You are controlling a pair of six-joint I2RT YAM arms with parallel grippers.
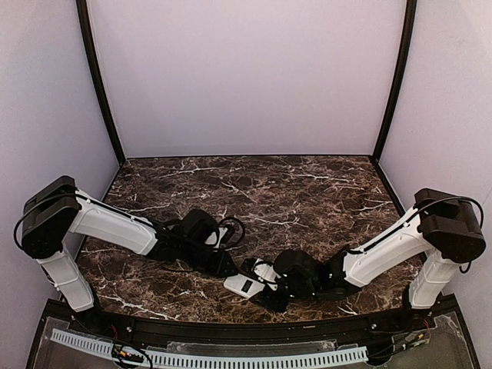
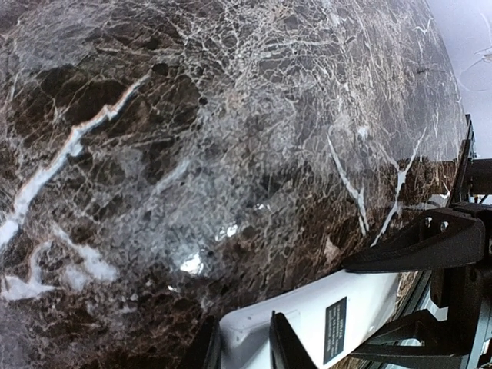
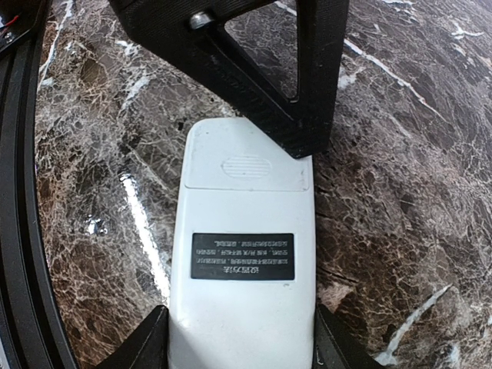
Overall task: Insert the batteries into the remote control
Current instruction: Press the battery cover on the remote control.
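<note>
Right wrist view: right claw [image 3: 240, 342] clamps remote control [image 3: 244, 215]; left claw [image 2: 244, 346], I cannot tell.

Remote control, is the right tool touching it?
Touching. The right wrist view shows the right tool with a finger flush against each long side of the remote control.

1 remote control [image 1: 244, 284], 1 black label [image 3: 242, 256] on its back, 1 marble table [image 1: 292, 192], 2 robot arms: left arm [image 1: 115, 223], right arm [image 1: 384, 250].
</note>
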